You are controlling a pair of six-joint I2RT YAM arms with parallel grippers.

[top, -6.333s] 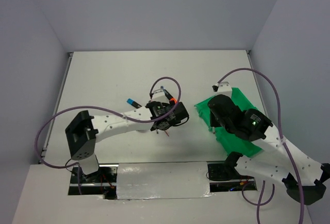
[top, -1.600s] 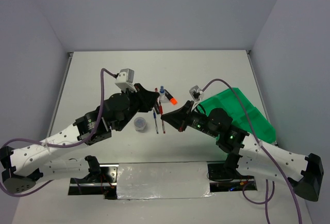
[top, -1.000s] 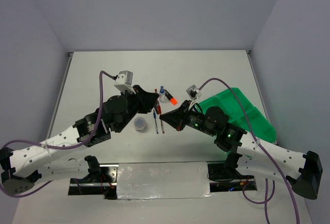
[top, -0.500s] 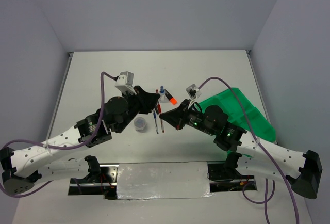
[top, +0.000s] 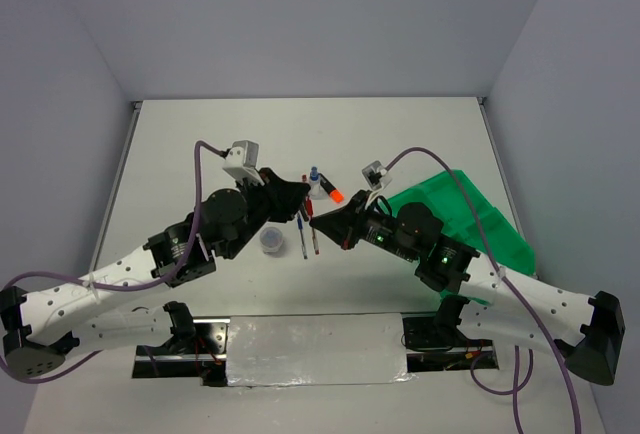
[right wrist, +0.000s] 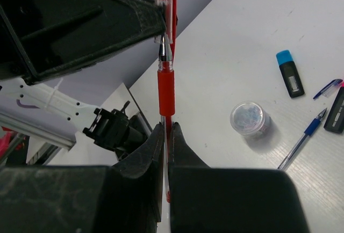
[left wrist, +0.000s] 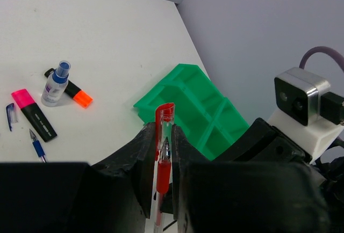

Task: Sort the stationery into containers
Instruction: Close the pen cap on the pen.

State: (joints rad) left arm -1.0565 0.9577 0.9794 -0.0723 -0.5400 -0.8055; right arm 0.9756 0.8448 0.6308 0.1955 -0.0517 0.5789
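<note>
A red pen (left wrist: 163,171) with a clear cap hangs in the air between both grippers. My left gripper (left wrist: 164,131) is shut on its cap end. My right gripper (right wrist: 166,128) is shut on its barrel (right wrist: 165,90), below the red grip. The two fingertips meet over the table's middle (top: 310,209). The green tray (top: 470,219) lies to the right, its compartments (left wrist: 199,109) empty where visible. On the table lie a blue-capped bottle (left wrist: 56,84), an orange highlighter (left wrist: 72,89), a pink highlighter (left wrist: 33,114), a blue highlighter (right wrist: 289,74), a blue pen (right wrist: 303,136) and a round tub (right wrist: 249,119).
A loose blue pen cap (left wrist: 10,116) lies beside the pink highlighter. The tub (top: 271,241) and blue pen (top: 303,237) sit just below the joined grippers. Side walls bound the table left and right.
Over the last second both grippers have stayed almost in place, still joined on the red pen. Several seconds ago the right arm was over the tray and has since come across.
</note>
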